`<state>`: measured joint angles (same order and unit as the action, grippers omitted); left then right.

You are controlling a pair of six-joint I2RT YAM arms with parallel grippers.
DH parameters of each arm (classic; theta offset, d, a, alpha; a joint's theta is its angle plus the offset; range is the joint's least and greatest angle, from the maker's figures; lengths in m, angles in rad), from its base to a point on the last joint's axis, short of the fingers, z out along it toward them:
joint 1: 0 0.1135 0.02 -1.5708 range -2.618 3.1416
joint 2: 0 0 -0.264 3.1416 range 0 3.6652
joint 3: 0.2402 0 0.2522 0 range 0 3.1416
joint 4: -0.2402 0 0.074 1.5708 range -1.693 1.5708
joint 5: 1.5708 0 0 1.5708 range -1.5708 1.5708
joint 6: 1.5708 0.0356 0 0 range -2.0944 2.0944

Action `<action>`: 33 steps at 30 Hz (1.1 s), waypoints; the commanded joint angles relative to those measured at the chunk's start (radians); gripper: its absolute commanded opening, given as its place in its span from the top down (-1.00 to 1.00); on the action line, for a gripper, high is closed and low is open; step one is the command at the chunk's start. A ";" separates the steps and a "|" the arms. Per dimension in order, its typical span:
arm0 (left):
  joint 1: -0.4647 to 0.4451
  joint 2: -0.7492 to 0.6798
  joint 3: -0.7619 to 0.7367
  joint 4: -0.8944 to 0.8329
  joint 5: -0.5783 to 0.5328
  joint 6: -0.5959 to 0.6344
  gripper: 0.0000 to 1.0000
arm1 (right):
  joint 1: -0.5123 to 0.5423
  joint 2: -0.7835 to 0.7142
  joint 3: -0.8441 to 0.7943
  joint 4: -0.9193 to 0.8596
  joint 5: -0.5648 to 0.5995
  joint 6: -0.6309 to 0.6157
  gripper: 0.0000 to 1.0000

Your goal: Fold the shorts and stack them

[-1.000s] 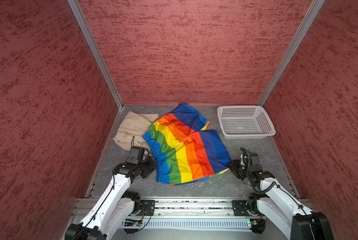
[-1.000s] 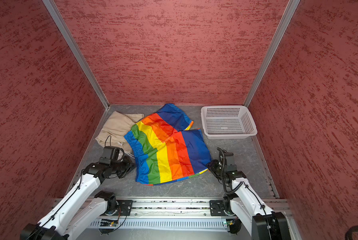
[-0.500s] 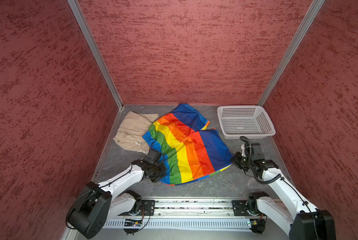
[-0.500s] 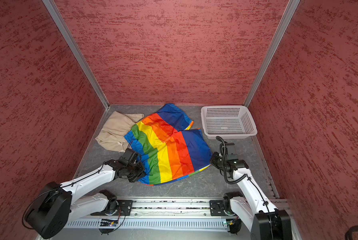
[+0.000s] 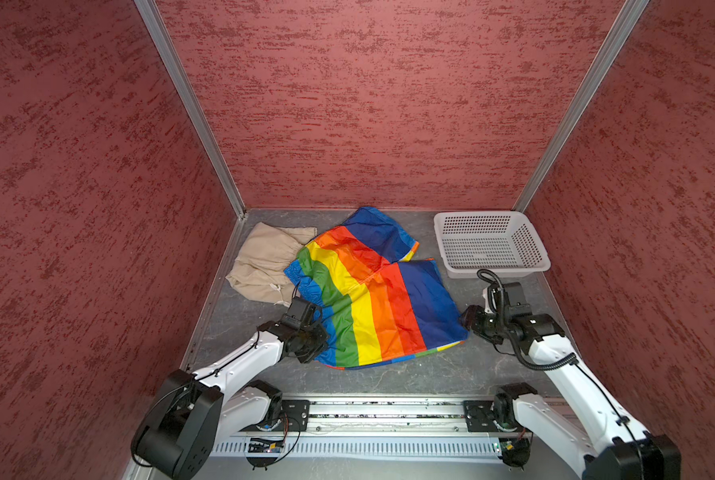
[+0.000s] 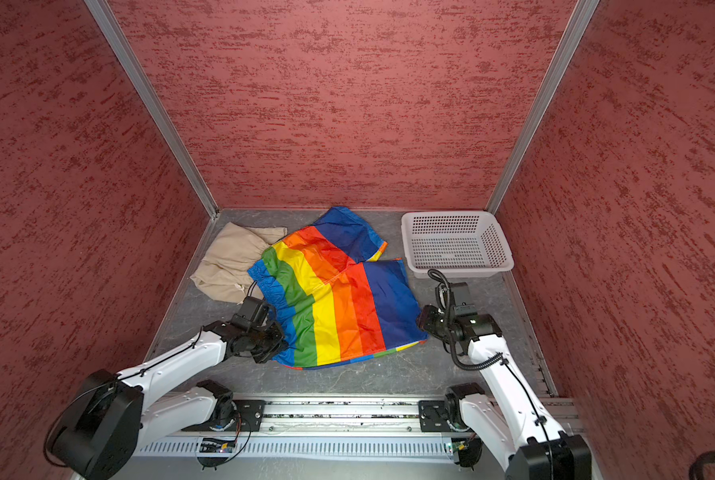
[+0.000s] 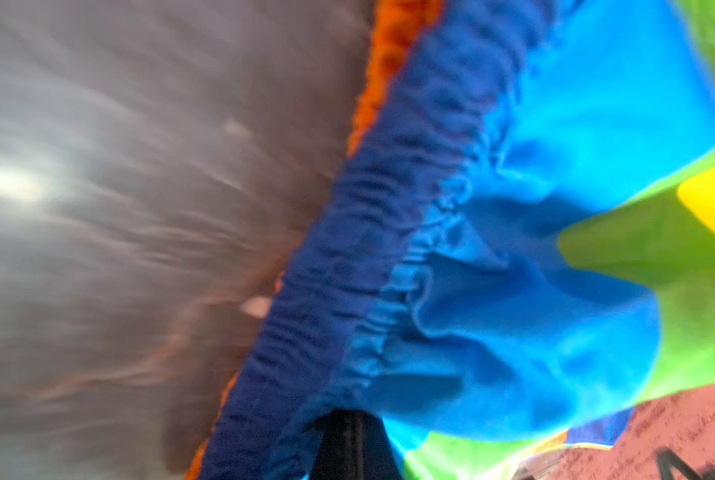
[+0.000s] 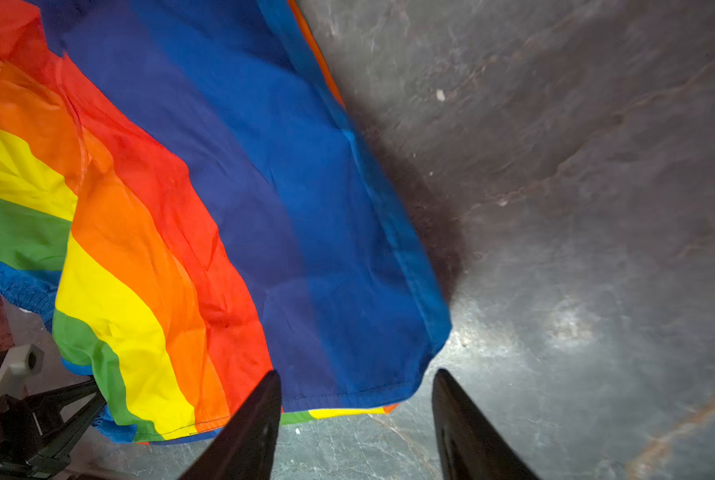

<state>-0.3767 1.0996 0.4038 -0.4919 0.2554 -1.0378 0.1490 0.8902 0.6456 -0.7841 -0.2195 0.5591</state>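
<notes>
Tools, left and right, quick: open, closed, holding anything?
Left tool: closed on the rainbow shorts, at the waistband.
Right tool: open, holding nothing.

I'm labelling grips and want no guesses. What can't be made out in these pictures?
- Left gripper: jaws hidden by its own wrist in both top views, mostly cut off in the left wrist view.
- Beige shorts: one side hidden under the rainbow shorts in both top views.
- Table: motion-blurred in the left wrist view.
- Right gripper: contact with the hem unclear, right wrist view.
</notes>
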 commanded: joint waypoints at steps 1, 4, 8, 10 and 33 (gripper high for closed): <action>0.053 -0.025 -0.033 -0.191 -0.107 0.075 0.90 | 0.006 -0.002 0.044 -0.012 0.044 -0.002 0.00; 0.093 -0.056 -0.023 -0.239 -0.124 0.109 0.89 | 0.045 0.054 0.028 0.025 0.029 0.001 0.63; 0.108 -0.065 -0.010 -0.247 -0.129 0.114 0.88 | 0.190 0.125 -0.035 0.139 0.011 0.080 1.00; 0.108 -0.055 -0.004 -0.239 -0.121 0.112 0.88 | 0.269 0.168 -0.054 0.179 0.013 0.114 1.00; 0.177 -0.011 -0.002 -0.209 -0.082 0.159 0.86 | 0.587 0.169 -0.266 0.103 0.120 0.354 1.00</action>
<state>-0.2279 1.0782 0.4339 -0.6548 0.2222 -0.9134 0.7280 1.1038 0.4191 -0.4904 -0.1909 0.8425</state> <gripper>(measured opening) 0.069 0.040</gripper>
